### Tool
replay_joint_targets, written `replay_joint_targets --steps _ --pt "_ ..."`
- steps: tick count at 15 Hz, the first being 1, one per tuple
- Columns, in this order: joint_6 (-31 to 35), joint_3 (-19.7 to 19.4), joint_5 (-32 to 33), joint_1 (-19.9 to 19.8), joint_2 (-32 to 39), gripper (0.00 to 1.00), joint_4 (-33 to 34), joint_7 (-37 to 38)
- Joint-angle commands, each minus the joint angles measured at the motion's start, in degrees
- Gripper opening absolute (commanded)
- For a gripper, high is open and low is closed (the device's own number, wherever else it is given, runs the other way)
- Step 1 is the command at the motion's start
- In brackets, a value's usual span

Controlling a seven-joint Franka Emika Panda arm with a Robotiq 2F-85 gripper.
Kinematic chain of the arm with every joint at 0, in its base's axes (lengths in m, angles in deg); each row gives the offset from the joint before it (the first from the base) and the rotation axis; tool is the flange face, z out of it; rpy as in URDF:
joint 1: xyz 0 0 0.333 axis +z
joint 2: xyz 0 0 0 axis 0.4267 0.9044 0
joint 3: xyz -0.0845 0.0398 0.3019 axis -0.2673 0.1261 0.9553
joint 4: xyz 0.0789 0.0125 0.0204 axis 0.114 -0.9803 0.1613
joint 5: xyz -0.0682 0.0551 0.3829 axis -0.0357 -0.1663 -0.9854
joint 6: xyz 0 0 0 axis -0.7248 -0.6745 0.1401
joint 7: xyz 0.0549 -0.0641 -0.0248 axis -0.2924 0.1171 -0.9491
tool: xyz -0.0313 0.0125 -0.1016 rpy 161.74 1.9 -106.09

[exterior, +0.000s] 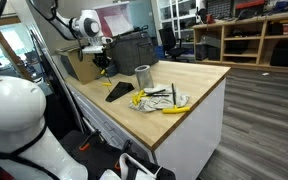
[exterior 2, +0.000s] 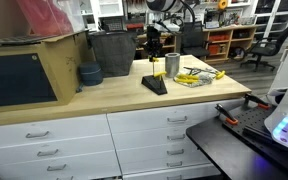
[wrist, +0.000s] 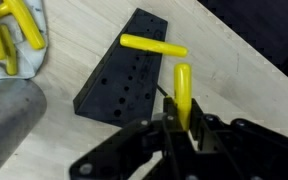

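My gripper (wrist: 182, 126) is shut on a yellow-handled screwdriver (wrist: 182, 88), whose handle sticks out forward between the fingers. It hangs above the wooden counter, just beside a black wedge-shaped tool block (wrist: 124, 75) with rows of holes. A second yellow-handled tool (wrist: 154, 45) stands in the block's low end. In both exterior views the gripper (exterior: 102, 62) (exterior 2: 154, 48) is above the block (exterior: 119, 92) (exterior 2: 154, 83) with the yellow tool pointing down.
A metal cup (wrist: 9, 115) (exterior: 143, 75) (exterior 2: 173, 65) stands near the block. A white cloth with several yellow tools (exterior: 160, 100) (exterior 2: 196, 76) (wrist: 14, 35) lies beyond it. A dark basket (exterior: 134, 48) (exterior 2: 111, 52), a blue bowl (exterior 2: 89, 73) and a cardboard box (exterior 2: 34, 70) stand at the back.
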Motion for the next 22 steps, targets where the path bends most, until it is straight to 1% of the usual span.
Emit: replay_joint_targets --steps 1,4,5,7,10,11,13,19,22 --pt "-0.85 0.37 0.11 -0.4 0.24 0.17 0.59 -0.28" --pt "-1.41 0.42 0.11 -0.42 0.34 0.17 1.12 -0.74" --pt "-1.42 0.44 0.11 -0.42 0.34 0.04 1.12 -0.74" --pt "-2.72 0.56 2.14 -0.4 0.68 0.04 2.05 -3.76" --pt "-4.29 0.32 8.24 -0.12 0.61 0.04 2.8 -8.11" --pt "-4.05 0.61 9.27 -0.39 0.7 0.04 3.05 -11.2" --pt "-3.06 1.39 9.0 -1.06 1.01 0.04 3.48 -17.54" --pt "-2.79 4.72 4.23 -3.19 3.23 0.04 5.65 -38.56" --pt "-4.03 6.19 4.0 -3.76 5.11 0.04 7.18 -47.85"
